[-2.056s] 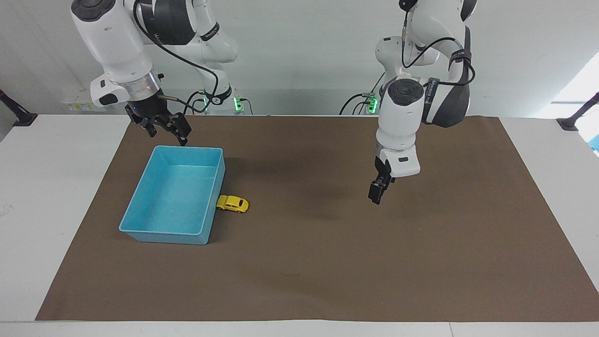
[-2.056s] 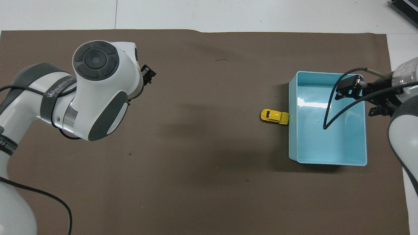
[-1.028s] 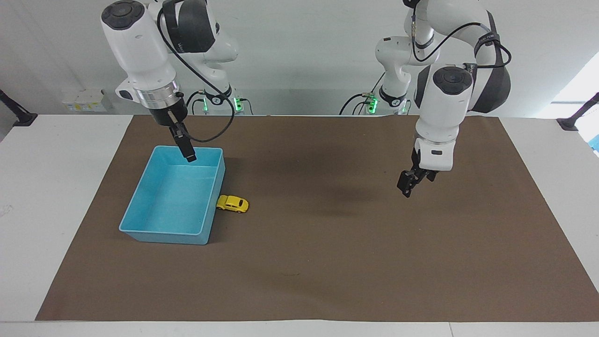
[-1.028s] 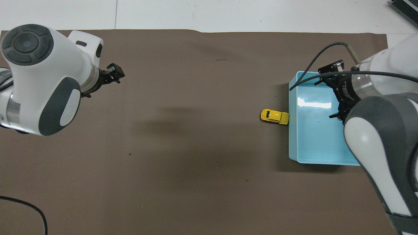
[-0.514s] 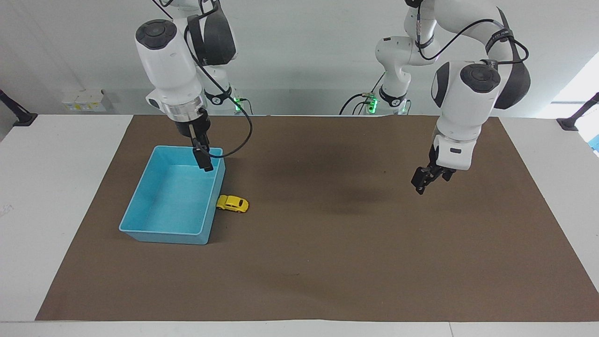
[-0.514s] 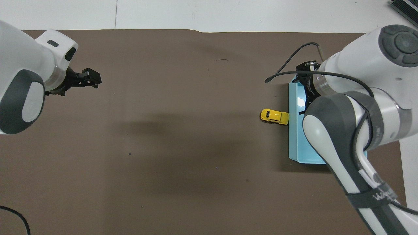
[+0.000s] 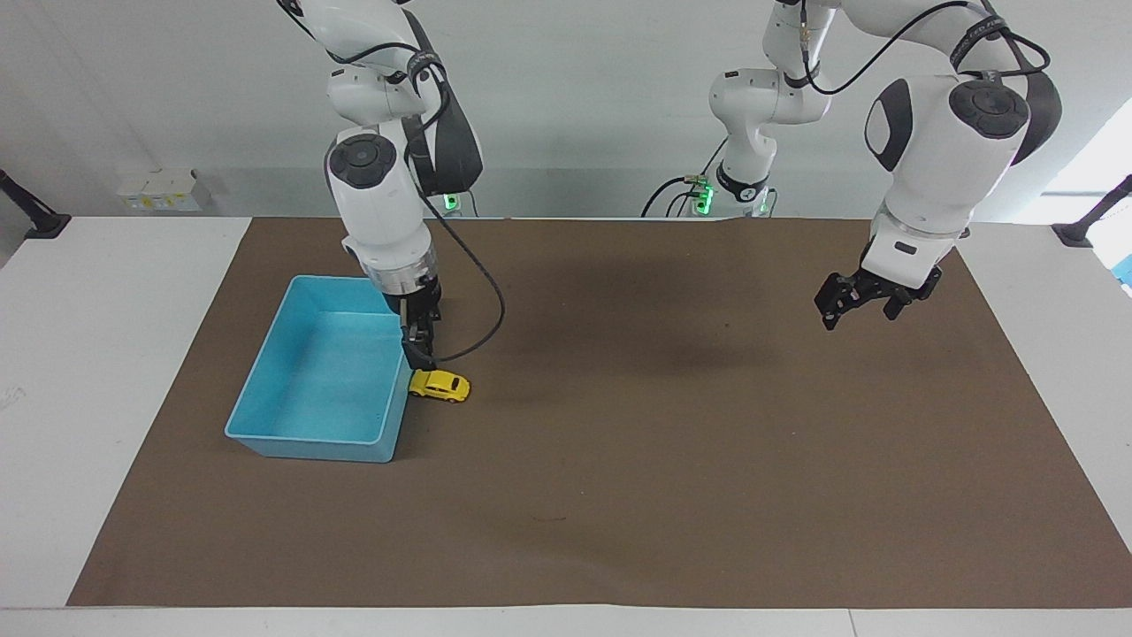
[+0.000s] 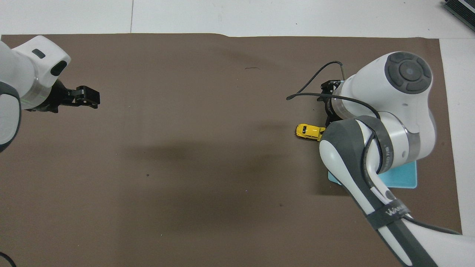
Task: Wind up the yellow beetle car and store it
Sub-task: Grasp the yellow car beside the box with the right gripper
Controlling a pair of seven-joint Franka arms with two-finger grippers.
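The yellow beetle car [image 7: 439,386] [image 8: 310,132] stands on the brown mat, one end against the outer wall of the blue bin [image 7: 309,449] [image 8: 406,178]. My right gripper [image 7: 422,357] points straight down, open and holding nothing. It hangs above the end of the car that meets the bin; I cannot tell whether it touches. In the overhead view the right arm covers that gripper and most of the bin. My left gripper [image 7: 851,308] [image 8: 89,99] hangs open and holds nothing, above bare mat toward the left arm's end of the table.
The brown mat [image 7: 619,460] covers most of the white table [image 7: 106,354]. Nothing lies in the part of the bin that shows. A black cable [image 7: 482,301] loops from the right wrist, hanging over the mat beside the bin.
My right gripper has come from over the bin, across its rim and down toward the car. The left arm has drawn back toward its own end. The car has not moved.
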